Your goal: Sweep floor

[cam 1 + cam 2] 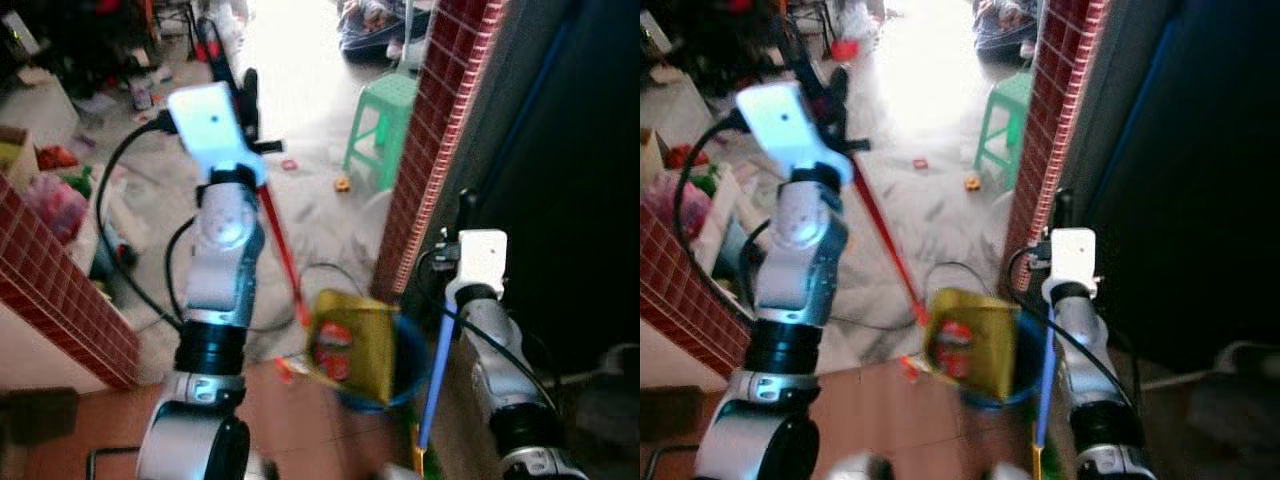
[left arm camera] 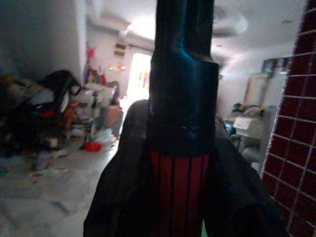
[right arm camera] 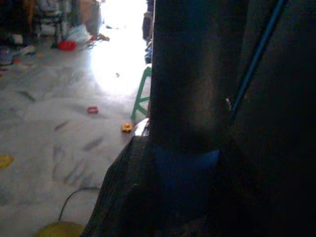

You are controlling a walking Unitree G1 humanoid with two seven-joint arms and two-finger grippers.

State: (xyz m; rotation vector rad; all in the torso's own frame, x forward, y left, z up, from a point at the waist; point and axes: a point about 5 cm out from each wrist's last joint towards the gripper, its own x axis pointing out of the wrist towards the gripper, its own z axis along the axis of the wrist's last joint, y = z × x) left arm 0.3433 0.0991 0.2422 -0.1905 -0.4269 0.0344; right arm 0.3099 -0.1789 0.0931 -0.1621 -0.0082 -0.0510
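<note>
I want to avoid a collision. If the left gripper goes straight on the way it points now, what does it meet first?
Probably nothing soon: past the left gripper, which holds the red dustpan handle, lies open grey floor. Clutter stands off to one side. Depth is unclear.

Both arms are silver metal with black ring joints. Each wrist carries a white box-shaped camera housing; the left one [image 1: 212, 122] has a small dark dot. Black cables loop along both forearms.
</note>
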